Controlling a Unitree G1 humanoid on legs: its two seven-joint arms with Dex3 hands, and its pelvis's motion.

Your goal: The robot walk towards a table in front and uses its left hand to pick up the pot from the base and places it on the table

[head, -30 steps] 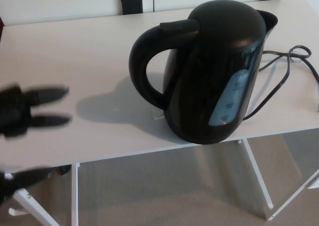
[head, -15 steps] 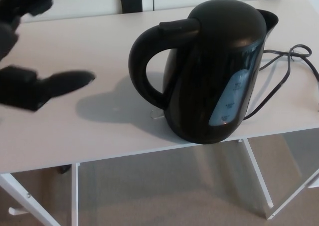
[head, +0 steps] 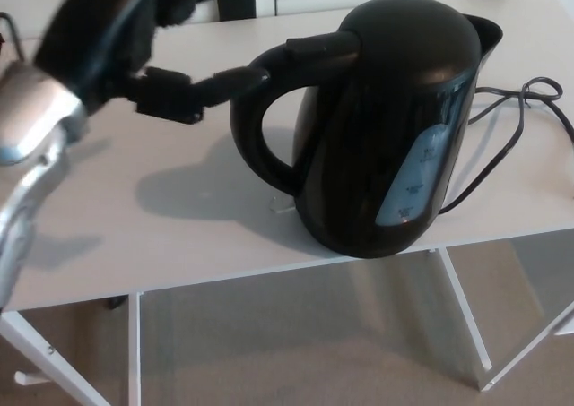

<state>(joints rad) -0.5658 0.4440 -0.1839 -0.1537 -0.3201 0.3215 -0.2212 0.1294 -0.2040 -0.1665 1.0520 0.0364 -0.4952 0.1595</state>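
— Status, by item?
— Pot (head: 386, 128), black: stands on the counter (head: 179, 236) near its front edge, right of centre, handle toward the left. Base not visible under it. Not yet lifted.
— Left hand (head: 134, 43)?
— Over the counter, upper left. Fingers (head: 229, 81) spread wide, holding nothing; one tip at the handle's top.
— Outstanding?
— Walk looks done. Grip, lift and set-down remain.
— Surroundings?
— Counter white, bare at left. Beige floor (head: 296, 343) below. Dark cord (head: 525, 97) looped right of pot.
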